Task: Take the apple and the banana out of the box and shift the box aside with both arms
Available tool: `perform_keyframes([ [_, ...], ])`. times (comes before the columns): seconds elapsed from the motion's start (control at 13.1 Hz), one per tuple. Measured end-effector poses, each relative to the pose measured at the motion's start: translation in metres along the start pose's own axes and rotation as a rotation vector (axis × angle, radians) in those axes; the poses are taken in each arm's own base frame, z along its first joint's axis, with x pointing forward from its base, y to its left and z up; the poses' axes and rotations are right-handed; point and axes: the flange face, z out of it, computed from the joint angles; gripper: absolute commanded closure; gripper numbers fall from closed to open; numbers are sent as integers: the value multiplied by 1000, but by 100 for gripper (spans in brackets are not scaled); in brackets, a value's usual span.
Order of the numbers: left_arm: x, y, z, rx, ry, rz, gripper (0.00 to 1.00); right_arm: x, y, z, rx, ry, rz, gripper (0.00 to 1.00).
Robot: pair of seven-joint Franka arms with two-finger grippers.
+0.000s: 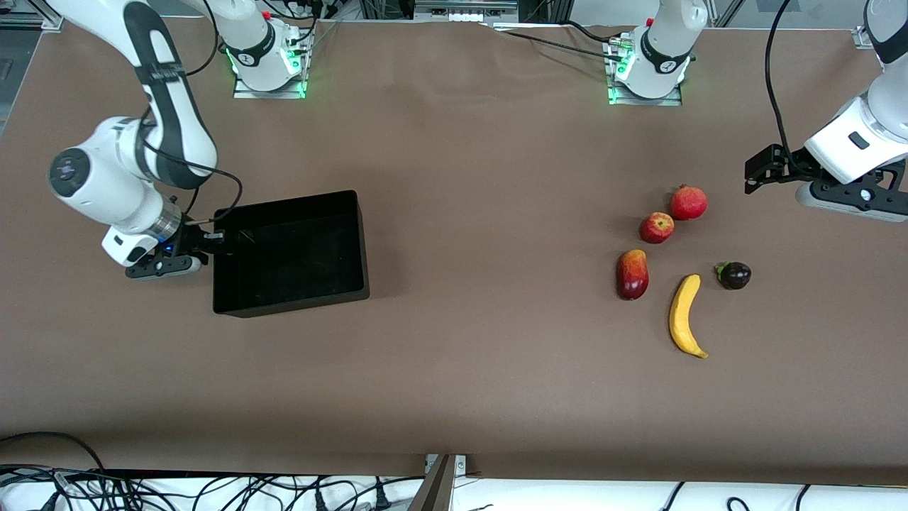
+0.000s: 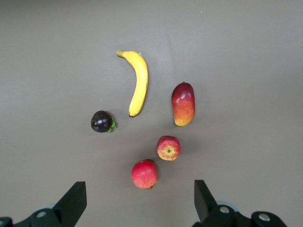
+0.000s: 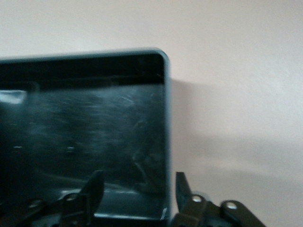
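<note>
Front view: my right gripper [image 1: 213, 241] releases the wall of the box [image 1: 294, 284] toward the right arm's end of the counter [image 1: 461, 213].

Left wrist view: my left gripper [image 2: 139, 201] hangs wide open over the counter near the pomegranate [image 2: 144, 173], apple [image 2: 168, 147], mango [image 2: 183, 103], banana [image 2: 138, 81] and mangosteen [image 2: 102, 121].

Right wrist view: fingers [image 3: 94, 187] straddle the box wall.

The box [image 1: 291, 252] is set on the counter [image 1: 468, 369] toward the right arm's end. The five fruits are grouped toward the left arm's end: the pomegranate [image 1: 689, 203] farthest from the front camera, the apple [image 1: 657, 228] just beside it, then the mango [image 1: 633, 274] and mangosteen [image 1: 734, 275], with the banana [image 1: 685, 316] between them and nearest.
</note>
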Motion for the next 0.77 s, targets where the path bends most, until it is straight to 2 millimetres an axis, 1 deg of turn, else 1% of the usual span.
perform_keyframes([
  [0.08,0,2,0,0,0,3,0,11,-9,-26,-3,-23,-11,0],
  [0.15,1,4,0,0,0,8,0,23,-17,-59,-24,-45,-11,0],
  [0.23,1,7,0,0,1,13,0,30,-26,-99,-40,-67,0,0],
  [0.31,1,9,0,0,1,17,0,31,-35,-138,-41,-93,13,0],
  [0.46,1,10,-1,1,1,18,0,22,-50,-208,-37,-117,22,0],
  [0.54,1,10,-1,1,1,18,0,14,-56,-234,-38,-111,13,0],
  [0.61,1,10,-1,0,0,17,0,6,-64,-253,-33,-104,-2,0],
  [0.69,1,9,-1,0,-1,17,0,-4,-73,-268,-25,-106,-15,0],
  [0.77,1,9,-1,0,-2,17,0,-12,-83,-278,-19,-113,-22,0],
])
